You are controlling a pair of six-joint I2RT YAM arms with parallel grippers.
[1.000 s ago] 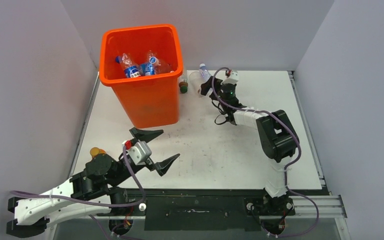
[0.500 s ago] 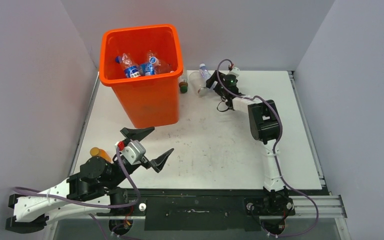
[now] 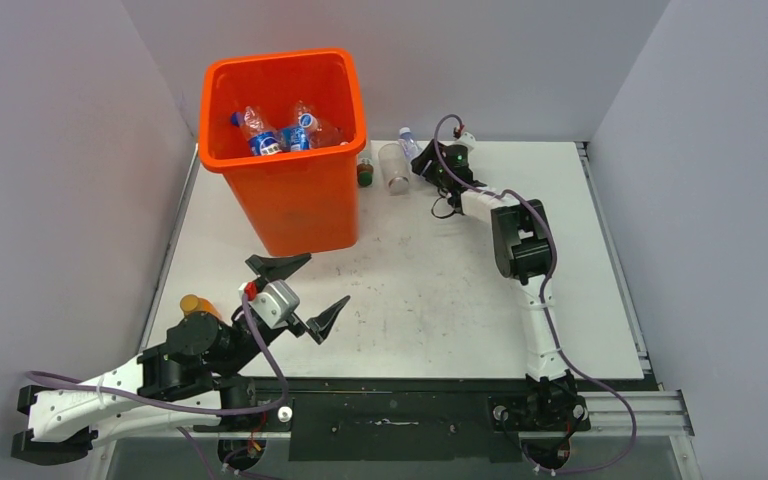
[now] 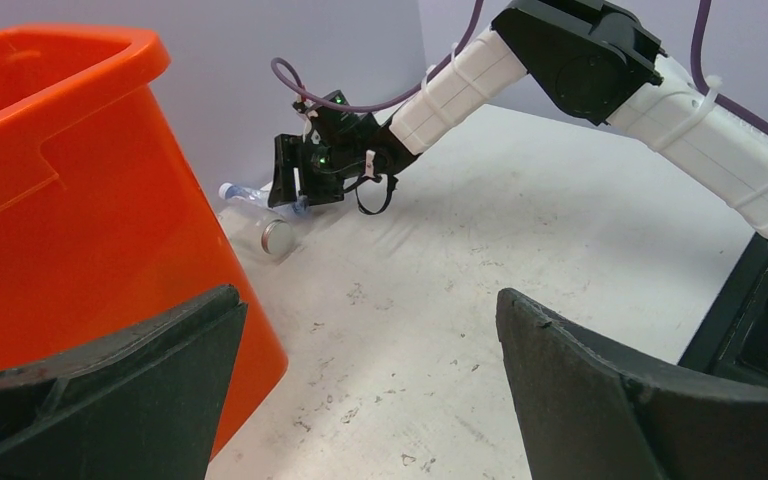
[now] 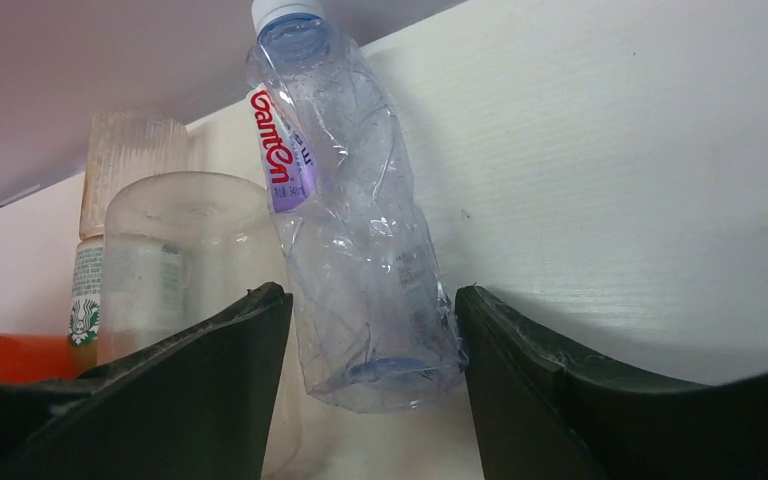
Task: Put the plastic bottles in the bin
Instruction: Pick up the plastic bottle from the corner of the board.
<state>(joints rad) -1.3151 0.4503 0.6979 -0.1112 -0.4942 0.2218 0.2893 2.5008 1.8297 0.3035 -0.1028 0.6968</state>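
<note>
The orange bin [image 3: 282,190] stands at the far left with several clear blue-labelled bottles [image 3: 278,132] inside. My right gripper [image 3: 420,160] is stretched to the far edge. Its jaws [image 5: 365,292] are open around the base of a crumpled clear bottle [image 5: 350,230] with a white cap and a red-lettered label. The right finger touches it and the left stands just off it. A wide clear bottle [image 5: 175,260] and a green-labelled bottle [image 5: 85,300] lie to its left. My left gripper [image 3: 298,292] is open and empty in front of the bin [image 4: 60,200].
An orange bottle [image 3: 195,303] lies beside my left arm at the table's left edge. Grey walls close in the back and both sides. The right arm [image 4: 580,70] spans the middle right of the table.
My right arm has stretched farther toward the back wall, bringing its open jaws around the crumpled bottle. My left gripper has drawn back slightly to the left, still open.
</note>
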